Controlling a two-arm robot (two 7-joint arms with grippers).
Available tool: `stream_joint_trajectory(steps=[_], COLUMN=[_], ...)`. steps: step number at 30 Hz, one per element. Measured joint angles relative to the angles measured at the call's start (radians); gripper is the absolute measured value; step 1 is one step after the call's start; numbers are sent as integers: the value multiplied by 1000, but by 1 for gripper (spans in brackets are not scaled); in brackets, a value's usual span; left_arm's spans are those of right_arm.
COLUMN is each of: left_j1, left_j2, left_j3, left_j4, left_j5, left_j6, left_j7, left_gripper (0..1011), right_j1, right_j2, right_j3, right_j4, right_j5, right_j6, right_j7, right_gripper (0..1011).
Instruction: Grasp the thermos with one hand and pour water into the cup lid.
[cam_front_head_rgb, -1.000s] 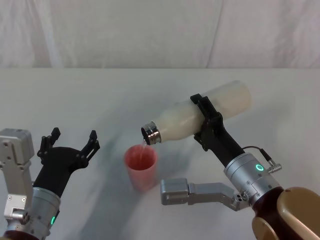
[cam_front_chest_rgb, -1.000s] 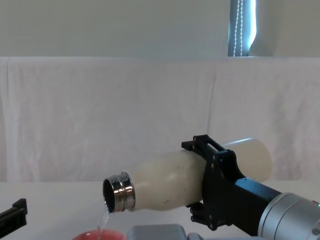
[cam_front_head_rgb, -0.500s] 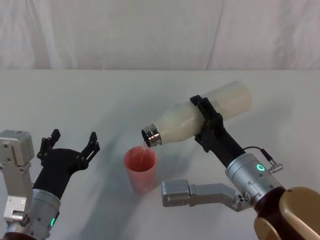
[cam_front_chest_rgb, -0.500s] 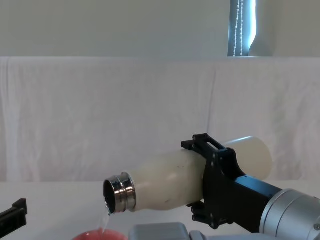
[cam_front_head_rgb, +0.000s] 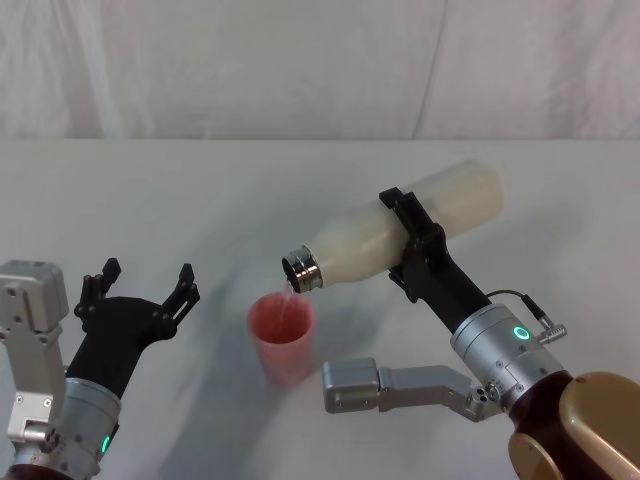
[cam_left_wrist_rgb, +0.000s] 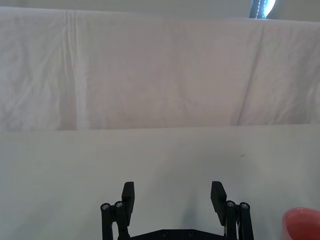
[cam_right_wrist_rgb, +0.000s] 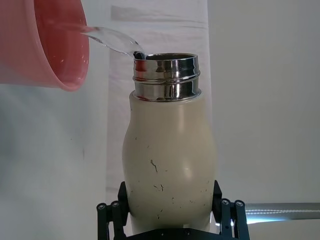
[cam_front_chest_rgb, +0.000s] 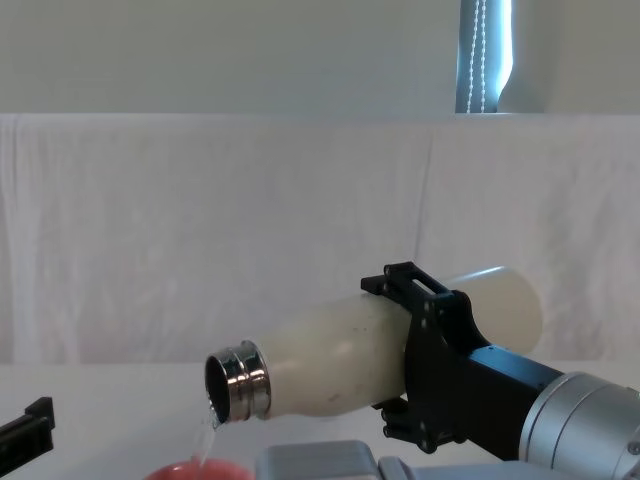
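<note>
Right gripper (cam_front_head_rgb: 410, 245), fingers clamping the thermos (cam_front_head_rgb: 395, 240), is tipping it and pouring water into the cup lid (cam_front_head_rgb: 282, 335); righting remains. Left gripper (cam_front_head_rgb: 140, 285) is idling, fingers spread.

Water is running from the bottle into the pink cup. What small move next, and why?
Probably hold the tilt steady. The right pincer grips the bottle with its neck over the pink cup, and a thin stream lands inside. The fill level is hard to judge.
</note>
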Motion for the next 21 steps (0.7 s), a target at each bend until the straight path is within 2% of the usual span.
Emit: stream_joint_trajectory(steps=[21], left_j1=[0], left_j2=[0], left_j3=[0], left_j4=[0], left_j5=[0], left_j6=[0], left_j7=[0], left_gripper=[1001], right_j1=[-1], right_j2=[-1], right_j3=[2], right_j4=[0], right_j5=[8], right_j6=[-1], right_j7=[-1], right_gripper=[957])
